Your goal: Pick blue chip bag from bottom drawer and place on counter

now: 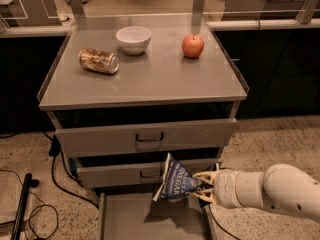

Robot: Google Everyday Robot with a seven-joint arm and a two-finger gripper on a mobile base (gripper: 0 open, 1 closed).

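**Chip bag pinched by its edge, hanging over the bottom drawer**

Low at the right, in front of the cabinet: gripper [204,187], closed tight on the right edge of the chip bag [176,184]. Holds the bag tilted and clear of the floor of the bottom drawer [125,220], with a shadow on the tray beneath. Top corner up in front of the middle drawer [115,175]; touching it or not, cannot tell.

Judged light, soft, crinkly and slick. Likely to swing, and to slide out of an edge pinch. Best kept gripped on the flat sealed edge, not across the puffed middle, to spare the chips.

On the way up: fronts of the middle drawer and the top drawer [100,139], then the rim of the counter [150,81]. Up there: a soda can [98,61] on its side at left, a white bowl [133,38] at the back, an apple [193,45] at back right. Best set down toward the front, away from these.
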